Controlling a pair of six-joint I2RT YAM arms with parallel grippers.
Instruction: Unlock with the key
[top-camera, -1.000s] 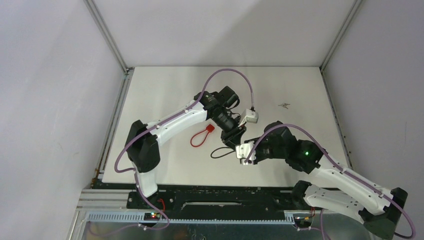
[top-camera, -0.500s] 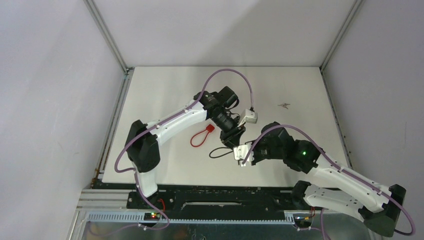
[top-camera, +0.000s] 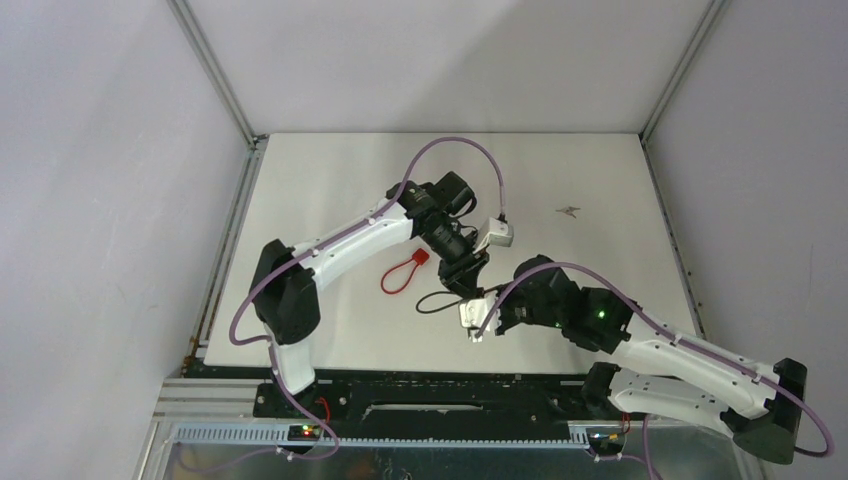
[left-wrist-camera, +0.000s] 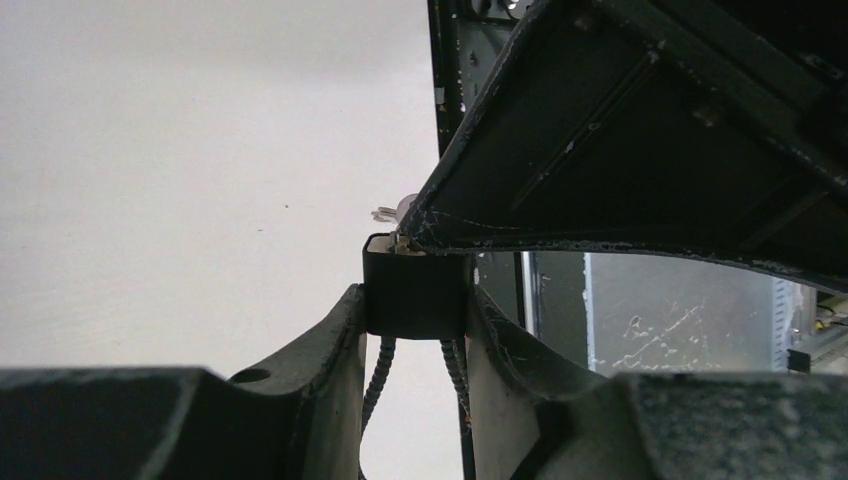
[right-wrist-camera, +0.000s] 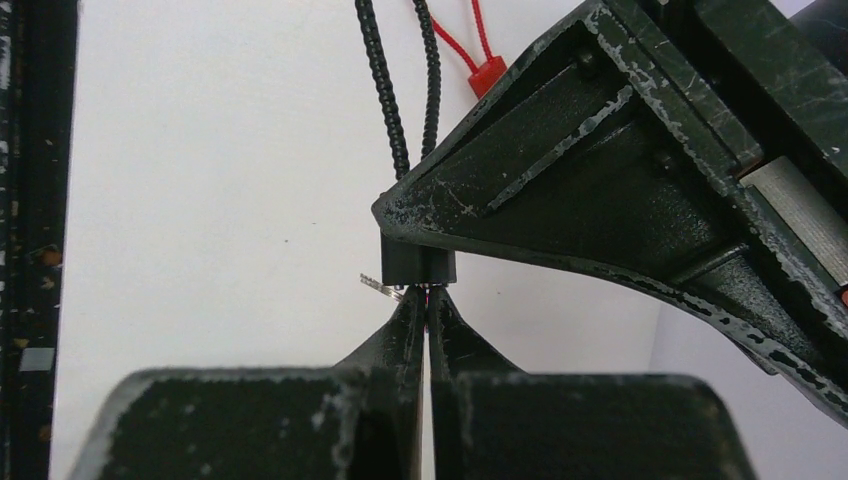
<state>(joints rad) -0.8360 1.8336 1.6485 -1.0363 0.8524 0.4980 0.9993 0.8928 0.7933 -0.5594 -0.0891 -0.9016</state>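
I have the left gripper (left-wrist-camera: 417, 305) clamped on the lock (left-wrist-camera: 415, 285) near the table (top-camera: 330, 180) front edge, bracing it. The right gripper (right-wrist-camera: 425, 305) is pinched on the key (right-wrist-camera: 382, 286) to turn it.

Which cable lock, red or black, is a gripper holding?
The black lock, clamped in the left gripper; the red lock lies loose on the table.

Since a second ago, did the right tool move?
Yes. The right tool turned slightly and closed, staying almost in place.
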